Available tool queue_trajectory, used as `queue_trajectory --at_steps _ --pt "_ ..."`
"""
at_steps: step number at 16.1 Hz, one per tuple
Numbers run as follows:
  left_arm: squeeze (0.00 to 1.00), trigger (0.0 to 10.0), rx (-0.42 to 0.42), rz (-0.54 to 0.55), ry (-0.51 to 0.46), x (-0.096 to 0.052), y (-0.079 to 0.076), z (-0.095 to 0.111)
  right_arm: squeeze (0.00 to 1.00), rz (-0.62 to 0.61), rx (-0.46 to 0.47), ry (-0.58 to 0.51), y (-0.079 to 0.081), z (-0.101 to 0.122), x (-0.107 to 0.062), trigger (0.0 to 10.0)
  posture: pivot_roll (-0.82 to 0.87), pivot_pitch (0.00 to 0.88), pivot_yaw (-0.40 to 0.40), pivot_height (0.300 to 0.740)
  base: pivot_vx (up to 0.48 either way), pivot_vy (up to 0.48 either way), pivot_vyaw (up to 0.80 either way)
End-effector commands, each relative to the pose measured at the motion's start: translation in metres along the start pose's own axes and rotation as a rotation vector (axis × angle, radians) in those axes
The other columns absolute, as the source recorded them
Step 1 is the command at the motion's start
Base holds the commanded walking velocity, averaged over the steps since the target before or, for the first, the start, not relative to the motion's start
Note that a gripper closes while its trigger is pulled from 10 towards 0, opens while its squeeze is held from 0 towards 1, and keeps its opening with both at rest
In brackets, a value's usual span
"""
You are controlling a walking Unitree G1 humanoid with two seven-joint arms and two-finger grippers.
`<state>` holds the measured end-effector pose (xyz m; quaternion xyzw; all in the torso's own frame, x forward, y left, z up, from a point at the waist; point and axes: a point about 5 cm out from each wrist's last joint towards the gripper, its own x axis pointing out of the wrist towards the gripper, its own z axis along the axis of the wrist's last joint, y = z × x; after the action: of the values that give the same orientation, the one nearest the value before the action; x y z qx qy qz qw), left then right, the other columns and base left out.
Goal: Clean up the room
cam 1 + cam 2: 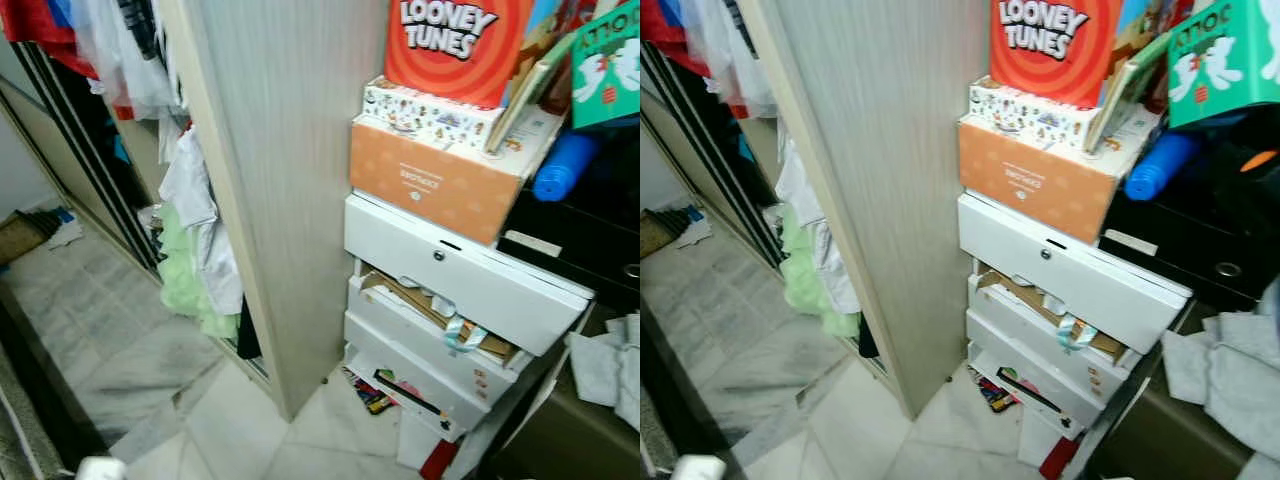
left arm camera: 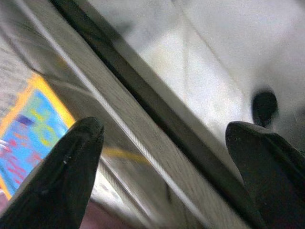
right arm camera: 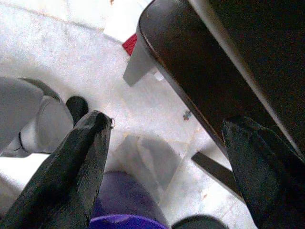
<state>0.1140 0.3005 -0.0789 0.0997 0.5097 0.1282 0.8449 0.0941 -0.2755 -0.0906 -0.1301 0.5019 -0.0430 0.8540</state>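
A white drawer unit (image 1: 450, 270) stands beside a tall pale wood wardrobe panel (image 1: 280, 180). Its middle drawer hangs open, stuffed with cardboard and papers (image 1: 430, 305). Small colourful clutter (image 1: 372, 395) lies on the floor under the lowest drawer. Light green and white clothes (image 1: 195, 250) spill out of the wardrobe. A grey cloth (image 1: 605, 365) lies on a dark surface at the right. My left gripper (image 2: 164, 129) is open over a wooden edge and pale floor. My right gripper (image 3: 167, 123) is open above the floor beside a dark furniture edge, holding nothing.
An orange box (image 1: 430, 180), a Looney Tunes box (image 1: 455, 45), a blue bottle (image 1: 563, 165) and a green book (image 1: 1225, 55) are piled on the drawers and a black cabinet (image 1: 590, 240). Marble floor (image 1: 110, 330) stretches to the left. A purple rounded thing (image 3: 124, 200) sits below the right gripper.
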Motion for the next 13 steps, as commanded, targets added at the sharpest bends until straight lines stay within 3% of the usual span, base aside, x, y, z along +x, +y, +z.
queue_trajectory --at_steps 1,3,4,5,7,13 --pt "0.00 10.0 -0.079 0.039 -0.078 -0.003 0.011 0.002 0.00 -0.139 0.025 -0.178 -0.040 0.036 0.000 10.0 -0.15 0.000 0.005 0.740 0.000 0.000 0.00" --pt "0.00 10.0 -0.127 0.070 -0.189 -0.007 0.025 0.008 0.00 -0.145 0.046 -0.289 -0.049 0.061 0.000 10.0 -0.15 0.000 0.000 0.740 0.000 0.000 0.00" --pt "0.00 10.0 -0.147 0.061 -0.247 -0.009 0.030 0.015 0.00 -0.127 0.057 -0.351 -0.049 0.074 0.000 10.0 -0.15 0.000 -0.002 0.740 0.000 0.000 0.00" --pt "0.00 10.0 -0.115 0.026 -0.308 -0.011 0.029 0.026 0.00 -0.081 0.063 -0.392 -0.040 0.080 0.001 10.0 -0.14 0.000 -0.008 0.740 0.000 0.000 0.00" --pt "0.00 10.0 -0.001 -0.068 -0.269 -0.017 0.015 0.022 0.00 -0.021 0.082 -0.338 -0.017 0.053 0.000 10.0 -0.14 0.000 -0.012 0.740 0.000 0.000 0.00" --pt "0.00 10.0 0.137 -0.155 -0.097 -0.024 -0.006 -0.019 0.00 -0.001 0.142 -0.207 0.002 -0.002 -0.012 10.0 -0.14 0.000 -0.004 0.740 0.000 0.000 0.00"
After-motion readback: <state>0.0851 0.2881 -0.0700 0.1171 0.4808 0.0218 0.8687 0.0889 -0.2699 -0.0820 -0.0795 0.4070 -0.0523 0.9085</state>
